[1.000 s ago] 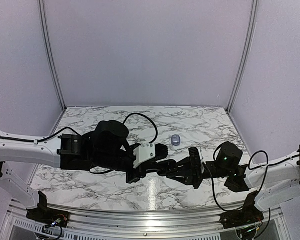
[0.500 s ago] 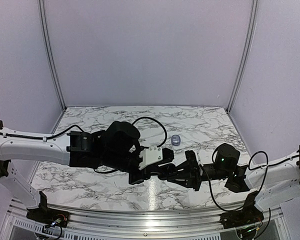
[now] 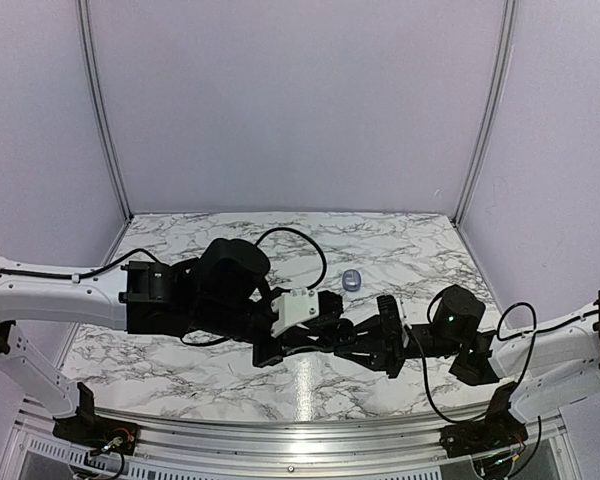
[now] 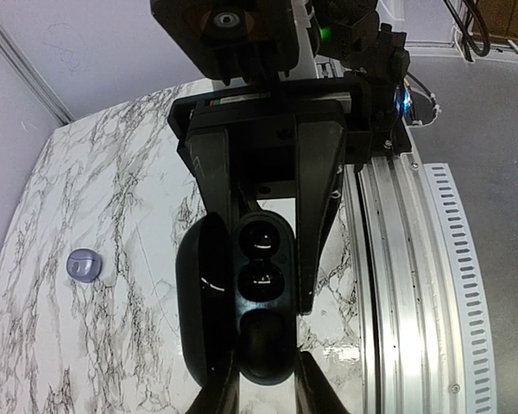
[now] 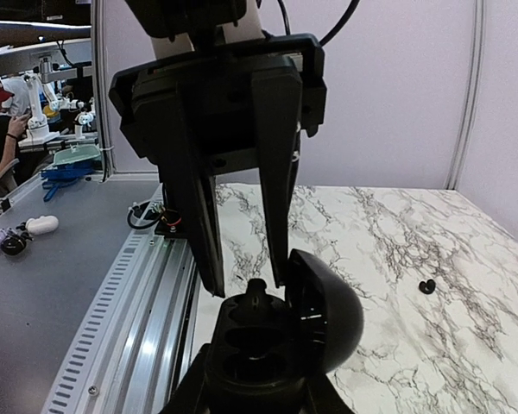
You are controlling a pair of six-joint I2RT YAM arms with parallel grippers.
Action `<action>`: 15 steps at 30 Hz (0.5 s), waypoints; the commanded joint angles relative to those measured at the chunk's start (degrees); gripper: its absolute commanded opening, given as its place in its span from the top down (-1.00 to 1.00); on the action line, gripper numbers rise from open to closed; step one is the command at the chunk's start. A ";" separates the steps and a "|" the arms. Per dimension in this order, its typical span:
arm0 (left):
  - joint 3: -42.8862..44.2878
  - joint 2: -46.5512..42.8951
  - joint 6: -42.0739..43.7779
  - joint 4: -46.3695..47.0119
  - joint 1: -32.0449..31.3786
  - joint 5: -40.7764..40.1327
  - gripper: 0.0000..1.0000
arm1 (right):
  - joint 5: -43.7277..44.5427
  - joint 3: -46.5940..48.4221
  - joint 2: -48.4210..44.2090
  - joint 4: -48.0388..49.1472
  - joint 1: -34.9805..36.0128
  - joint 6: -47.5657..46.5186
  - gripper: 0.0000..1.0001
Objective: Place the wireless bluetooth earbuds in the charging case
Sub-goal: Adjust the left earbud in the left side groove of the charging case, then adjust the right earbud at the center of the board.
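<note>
The black oval charging case [image 5: 268,349] stands open, lid [image 5: 328,319] tipped to one side. My right gripper [image 5: 257,364] is shut on its base and holds it above the table near the front edge. A black earbud [image 5: 257,295] sticks up from the case's far slot. My left gripper [image 5: 249,285] is open, its fingertips just above that bud and apart from it. In the left wrist view the case [image 4: 263,341] lies between my open left gripper's [image 4: 268,355] fingers. In the top view the two grippers, left [image 3: 332,325] and right [image 3: 360,342], meet tip to tip.
A silvery-grey earbud [image 3: 352,280] case lies on the marble table [image 3: 180,360] behind the grippers, also in the left wrist view [image 4: 84,265]. A small black bud-like thing [image 5: 426,286] lies on the marble further out. The aluminium rail [image 3: 300,430] runs along the front edge.
My left arm swung right and nearer the front edge, then eased back a little. My right gripper with the case shifted slightly and stays shut on it.
</note>
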 commanded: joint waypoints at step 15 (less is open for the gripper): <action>-20.29 -14.33 -27.93 19.43 25.02 -1.98 0.29 | -0.63 0.80 0.51 4.92 -0.62 1.13 1.00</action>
